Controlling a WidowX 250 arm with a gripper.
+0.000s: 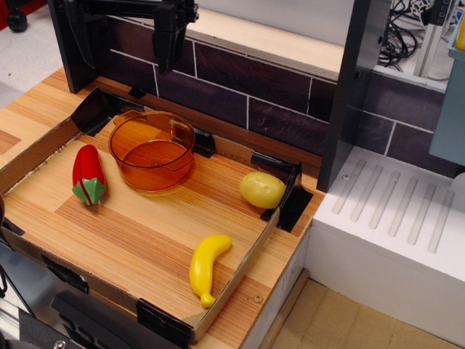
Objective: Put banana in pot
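Observation:
The banana (206,265) is a glossy yellow toy lying on the wooden tray floor near the front right corner, close to the right wall. The pot (152,150) is a round transparent orange pot with small rim handles; it stands empty at the back of the tray. My gripper (167,65) is black and hangs pointing down at the top of the view, above and behind the pot and far from the banana. It holds nothing that I can see. Its fingers are apart.
A red pepper toy (89,175) lies left of the pot. A rounder yellow egg-shaped toy (262,189) sits by the right wall. Low cardboard walls (240,270) with black corner clips ring the tray. A white drainer (396,218) stands to the right, and a dark tiled wall behind.

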